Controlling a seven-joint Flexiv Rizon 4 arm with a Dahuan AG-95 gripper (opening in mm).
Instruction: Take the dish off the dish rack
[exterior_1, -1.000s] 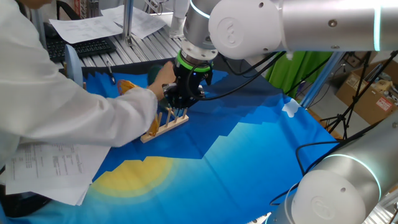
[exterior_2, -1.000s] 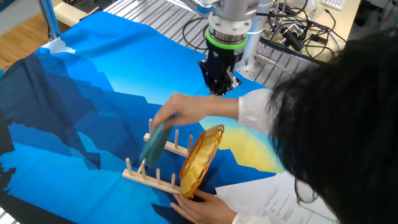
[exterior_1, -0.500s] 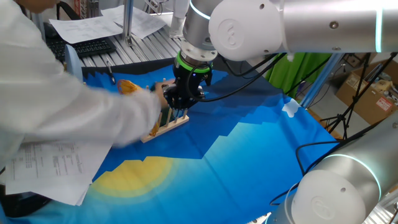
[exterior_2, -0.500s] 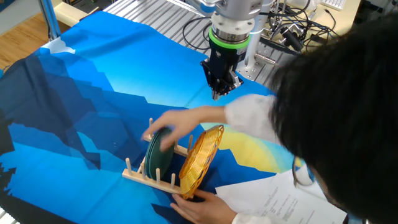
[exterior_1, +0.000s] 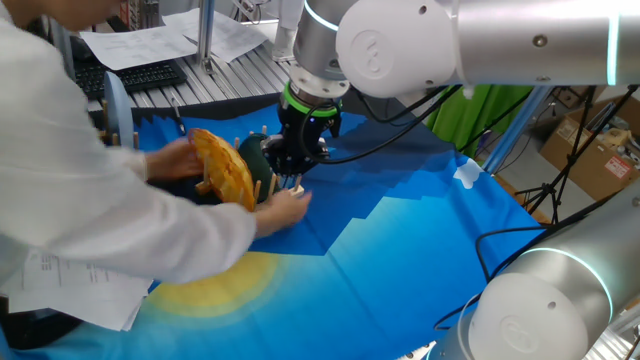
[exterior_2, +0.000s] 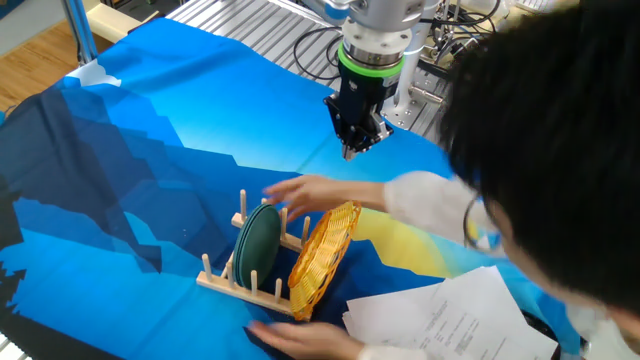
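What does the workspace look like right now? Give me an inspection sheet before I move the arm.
Surface: blue patterned cloth over the table.
Job's things: yellow-orange woven wicker dish stands tilted in the light wooden peg rack, beside a dark green plate.
Clutter: white paper sheets at the table edge.
Gripper: black two-finger gripper hangs above the cloth, holding nothing; it is shut.
Cables: black cables behind the arm.
Surroundings: a person in white sleeves has a hand at the rack and another near the dish.
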